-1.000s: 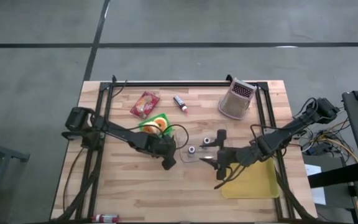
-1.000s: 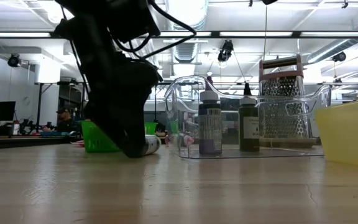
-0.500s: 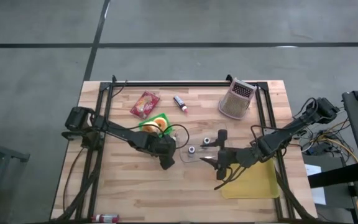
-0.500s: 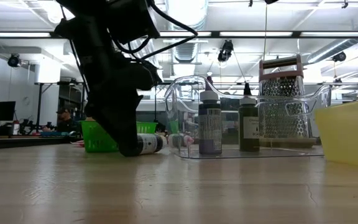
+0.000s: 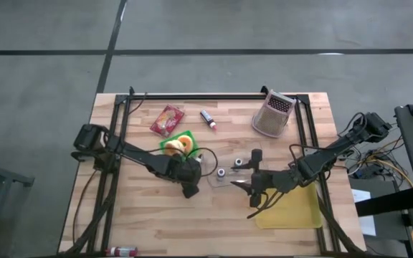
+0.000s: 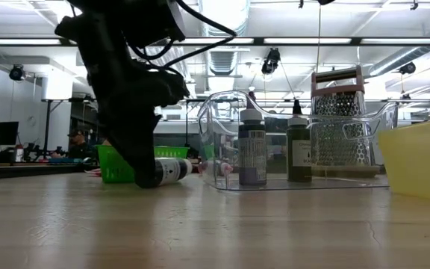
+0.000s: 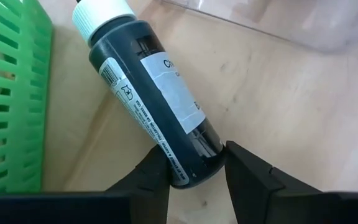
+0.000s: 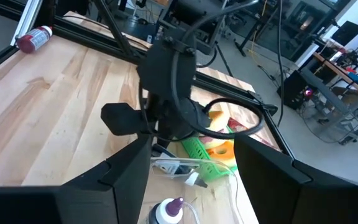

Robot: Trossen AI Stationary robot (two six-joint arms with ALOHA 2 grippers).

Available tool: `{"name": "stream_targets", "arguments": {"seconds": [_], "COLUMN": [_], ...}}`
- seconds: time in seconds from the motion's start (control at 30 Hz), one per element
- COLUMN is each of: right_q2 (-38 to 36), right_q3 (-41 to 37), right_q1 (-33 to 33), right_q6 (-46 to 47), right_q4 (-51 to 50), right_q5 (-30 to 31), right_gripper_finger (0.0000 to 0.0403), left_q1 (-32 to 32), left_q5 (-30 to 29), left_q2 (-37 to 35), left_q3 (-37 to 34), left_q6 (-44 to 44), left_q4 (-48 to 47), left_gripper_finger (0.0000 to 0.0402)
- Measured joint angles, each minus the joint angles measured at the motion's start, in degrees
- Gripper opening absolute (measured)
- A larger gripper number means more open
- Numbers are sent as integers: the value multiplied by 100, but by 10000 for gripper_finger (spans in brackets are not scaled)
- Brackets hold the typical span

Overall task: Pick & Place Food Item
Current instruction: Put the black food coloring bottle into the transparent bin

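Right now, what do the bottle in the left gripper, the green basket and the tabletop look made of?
Dark bottle: likely glossy plastic, though it could be glass; paper-looking label, ribbed white plastic cap. The left gripper is shut on its base.
Green basket: moulded plastic, slotted walls, slight sheen.
Table: wood, visible planks and grain, light matte finish.

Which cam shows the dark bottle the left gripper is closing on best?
Left wrist view: the dark bottle lies beside the green basket, its base between the fingers. Low view shows it sideways behind the left gripper; high view hides most of it.
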Motion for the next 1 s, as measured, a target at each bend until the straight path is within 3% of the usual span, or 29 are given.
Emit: {"name": "stream_targets", "arguments": {"seconds": [0.17, 0.57, 0.77, 1.0], "right_q2": [2, 2, 7, 7], "right_q3": [0, -134, -234, -247], "right_q1": [0, -2, -26, -252], "right_q6": [0, -9, -292, -407], "right_q4": [-1, 55, 569, 763], "right_q5": [0, -38, -633, -1325], "right_gripper_finger": [224, 224, 224, 224], "left_q1": [-237, -1099, -1462, -1573], "left_q5": [-315, -2350, -2993, -2974], "left_q2": [-69, -546, -754, -966], "left_q3": [-9, -23, -539, -1839], "left_q6": [0, 390, 1363, 3052], "left_q4": [-86, 176, 1620, 4643], "left_gripper_finger": [121, 120, 120, 120]}}
